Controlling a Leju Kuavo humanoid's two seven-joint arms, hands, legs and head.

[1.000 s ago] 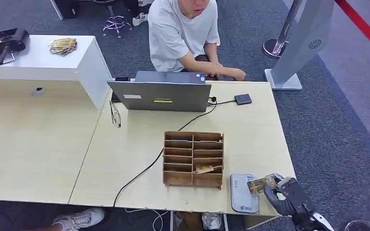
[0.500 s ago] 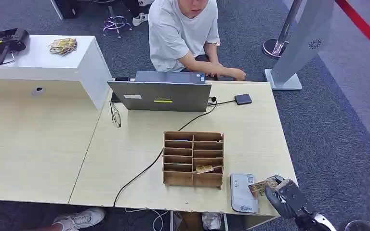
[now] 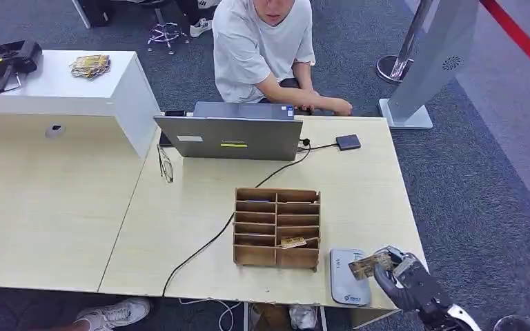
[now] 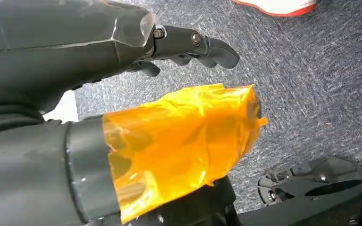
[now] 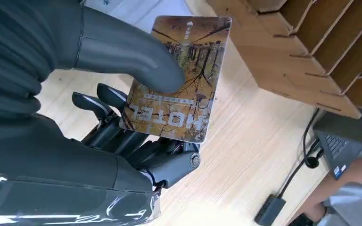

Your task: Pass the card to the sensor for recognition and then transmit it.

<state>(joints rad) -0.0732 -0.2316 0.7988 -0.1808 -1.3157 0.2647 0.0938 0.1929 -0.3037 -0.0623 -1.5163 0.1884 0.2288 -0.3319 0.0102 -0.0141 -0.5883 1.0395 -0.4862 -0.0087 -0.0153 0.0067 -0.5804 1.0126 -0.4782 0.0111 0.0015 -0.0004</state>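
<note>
- The card (image 3: 370,263) sits at the lower right of the head view, pinched in the right hand (image 3: 407,279); its free end projects toward the left of the frame.
- In the right wrist view the card (image 5: 179,80) is clamped between the thumb (image 5: 127,56) on its printed face and the dark fingers (image 5: 122,127) behind it.
- The card's long axis runs roughly left to right in the head view, slightly tilted, pointing from the hand toward the sensor (image 3: 348,277).
- The sensor is the grey pad lying flat at the desk's (image 3: 359,186) near edge, just left of the hand. The card's free end overlaps the pad's right edge; contact or hovering cannot be determined.
- Judgement: the coming move requires the card to travel leftward and lie flat over the pad.
- The right hand is the nearer one. The left hand (image 4: 184,44) hangs over carpet, fingers loosely extended, holding nothing.
- The wooden rack (image 3: 277,227) stands just left of the sensor.
</note>
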